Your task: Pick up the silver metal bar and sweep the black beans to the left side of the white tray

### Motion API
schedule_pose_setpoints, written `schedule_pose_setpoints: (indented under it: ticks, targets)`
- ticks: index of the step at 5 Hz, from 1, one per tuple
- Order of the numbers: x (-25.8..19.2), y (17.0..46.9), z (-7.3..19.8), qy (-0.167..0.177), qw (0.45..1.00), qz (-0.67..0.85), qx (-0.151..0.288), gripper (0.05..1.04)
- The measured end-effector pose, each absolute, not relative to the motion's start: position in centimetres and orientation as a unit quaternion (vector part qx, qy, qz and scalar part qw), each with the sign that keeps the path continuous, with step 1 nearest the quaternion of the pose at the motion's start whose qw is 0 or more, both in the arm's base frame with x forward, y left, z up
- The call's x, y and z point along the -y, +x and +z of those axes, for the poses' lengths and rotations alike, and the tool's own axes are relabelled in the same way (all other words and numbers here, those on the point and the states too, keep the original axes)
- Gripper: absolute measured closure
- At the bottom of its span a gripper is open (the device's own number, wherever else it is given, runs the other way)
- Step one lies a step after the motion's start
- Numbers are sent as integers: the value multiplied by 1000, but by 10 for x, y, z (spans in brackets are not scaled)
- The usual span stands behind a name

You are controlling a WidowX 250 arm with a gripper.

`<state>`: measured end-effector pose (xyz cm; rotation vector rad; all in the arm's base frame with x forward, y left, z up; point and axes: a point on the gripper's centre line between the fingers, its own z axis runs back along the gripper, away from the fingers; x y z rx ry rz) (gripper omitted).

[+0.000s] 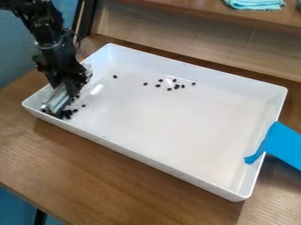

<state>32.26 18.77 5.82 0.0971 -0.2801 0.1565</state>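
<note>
And here are your jaws, clenched on a pale, shiny bar (pixel 57 100) as far as I can judge. Your gripper (pixel 70 84) is down inside the white tray (pixel 182 170), by its left short edge, and the tilted bar runs towards the near-left corner. Right beside its lower end you've got a huddle of small black pieces (pixel 67 113), some touching one another, with one piece (pixel 83 105) just off to the side.

Move outward and there's a lone piece (pixel 115 76) towards the far-left corner, then a loose scatter (pixel 176 86) nearer the far long edge. I'd call your gathering partway along: a bunch sits together near that corner, while the scatter and the loner are still to be brought in.

Count them up: one bar, one tray, about eight in the scatter, though its darkest spot could be two touching, plus your loner. The huddle is too packed to number. Over the tray's right short edge, one blue strip (pixel 285 146); under it all, one wooden tabletop (pixel 117 176); and up top, one teal cloth (pixel 255 3).
</note>
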Motion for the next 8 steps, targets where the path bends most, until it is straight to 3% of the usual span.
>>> schedule_pose_setpoints:
  ticks: [1,3,4,6,8]
  targets:
    - [-179,319,57,28,989,88,118,698]
    - [-87,356,92,-10,988,95,117,698]
    - [-45,375,112,-10,988,97,123,698]
    - [50,402,94,11,990,81,115,698]
    - [87,436,67,27,990,84,112,698]
